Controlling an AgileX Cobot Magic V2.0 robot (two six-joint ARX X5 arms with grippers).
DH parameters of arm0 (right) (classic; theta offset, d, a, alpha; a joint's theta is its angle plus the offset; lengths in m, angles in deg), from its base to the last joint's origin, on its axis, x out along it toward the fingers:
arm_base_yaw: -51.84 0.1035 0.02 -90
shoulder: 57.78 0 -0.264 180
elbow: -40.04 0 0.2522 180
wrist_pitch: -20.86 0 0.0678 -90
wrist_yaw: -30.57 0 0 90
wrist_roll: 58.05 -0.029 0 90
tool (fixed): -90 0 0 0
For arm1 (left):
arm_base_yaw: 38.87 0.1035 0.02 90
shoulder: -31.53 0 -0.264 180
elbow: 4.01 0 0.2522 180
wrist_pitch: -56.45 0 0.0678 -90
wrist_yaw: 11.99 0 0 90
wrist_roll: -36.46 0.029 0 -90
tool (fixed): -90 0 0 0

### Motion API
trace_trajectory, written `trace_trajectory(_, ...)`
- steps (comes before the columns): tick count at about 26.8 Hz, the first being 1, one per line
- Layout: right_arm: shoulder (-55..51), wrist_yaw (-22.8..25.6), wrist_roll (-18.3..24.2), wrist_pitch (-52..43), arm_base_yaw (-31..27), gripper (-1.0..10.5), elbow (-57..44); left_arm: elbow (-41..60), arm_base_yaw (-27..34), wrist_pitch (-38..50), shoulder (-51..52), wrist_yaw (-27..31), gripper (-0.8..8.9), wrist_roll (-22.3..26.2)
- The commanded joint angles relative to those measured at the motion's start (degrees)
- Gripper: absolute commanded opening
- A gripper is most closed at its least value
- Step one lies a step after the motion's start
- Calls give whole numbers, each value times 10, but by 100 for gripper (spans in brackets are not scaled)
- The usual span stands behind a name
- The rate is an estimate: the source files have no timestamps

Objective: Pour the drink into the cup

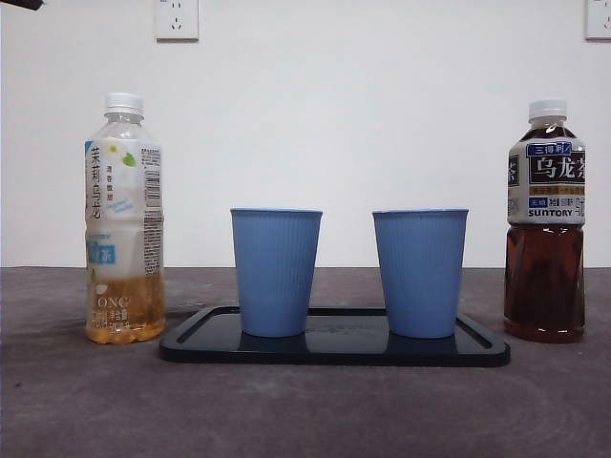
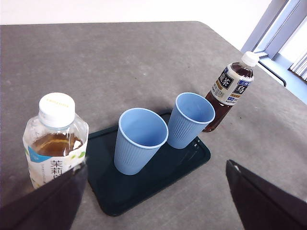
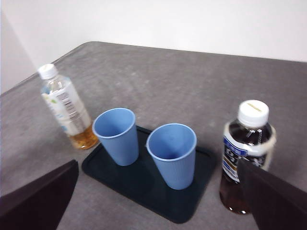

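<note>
Pale tea bottle [image 1: 124, 219]: upright on the table, white cap on, amber liquid filling most of it; it stands just beside the left gripper [image 2: 153, 191], close to one of that gripper's jaws, not touched by it.
Dark tea bottle [image 1: 545, 221]: upright, white cap on, dark brown liquid up to above the label; it stands just beside the right gripper [image 3: 158, 201], close to one of its jaws, not touched.
Cup nearer the pale bottle [image 1: 276, 272]: blue, ribbed, upright on the tray, mouth open upward; it sits ahead of the left gripper, between the lines of its 2 jaws.
Cup nearer the dark bottle [image 1: 420, 273]: same blue ribbed form, upright on the tray, apart from the first cup; ahead of the right gripper.
Tray [image 1: 196, 342]: flat, black, glossy, lying between the 2 bottles and touching neither.
Left gripper: raised above the table, jaws spread wide, nothing between them.
Right gripper: raised above the table, jaws spread wide, holding nothing.
Table [image 1: 76, 401]: dark grey, mottled surface.
Wall [image 1: 382, 114]: white, with 2 sockets [image 1: 177, 18] near the front view's upper edge.
</note>
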Motion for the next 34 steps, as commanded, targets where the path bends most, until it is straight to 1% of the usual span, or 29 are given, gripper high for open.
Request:
trace_trajectory(1, 16, 17, -35, -7, 2, 545, 1, -12, -2, 1, -8, -3, 468, 4)
trace_trajectory(7, 65, 24, -50, -59, 3, 544, -38, -5, -6, -1, -17, -2, 467, 4)
trace_trajectory(10, 86, 65, -53, -93, 6, 544, -63, 9, -6, -1, -17, 2, 466, 4)
trace_trajectory(11, 90, 90, -53, -103, 9, 544, -71, 15, -6, -1, -17, 5, 466, 4)
trace_trajectory(13, 93, 121, -53, -128, 14, 544, -91, 29, -6, 0, -17, 5, 465, 5)
trace_trajectory(14, 94, 131, -54, -145, 19, 544, -104, 38, -6, 4, -17, 5, 465, 5)
trace_trajectory(17, 95, 137, -67, -212, 31, 544, -153, 68, -6, 22, -17, 5, 464, 5)
trace_trajectory(19, 101, 145, -74, -266, 39, 544, -191, 89, -6, 45, -17, 5, 464, 3)
trace_trajectory(21, 118, 175, -80, -363, 45, 544, -247, 111, -6, 67, -17, 5, 464, -1)
trace_trajectory(23, 145, 200, -81, -456, 45, 544, -291, 115, -6, 70, -17, 5, 464, -1)
trace_trajectory(26, 206, 216, -81, -577, 45, 544, -331, 115, -6, 79, -17, 5, 464, -1)
trace_trajectory(29, 286, 239, -76, -698, 45, 544, -354, 115, -6, 80, -17, 5, 464, -1)
trace_trajectory(30, 313, 243, -66, -729, 44, 544, -355, 115, -6, 80, -17, 5, 464, -1)
trace_trajectory(32, 362, 242, -56, -794, 42, 544, -355, 115, -6, 80, -17, 5, 464, -1)
trace_trajectory(34, 412, 245, -55, -855, 42, 544, -354, 115, -6, 80, -17, 5, 464, -1)
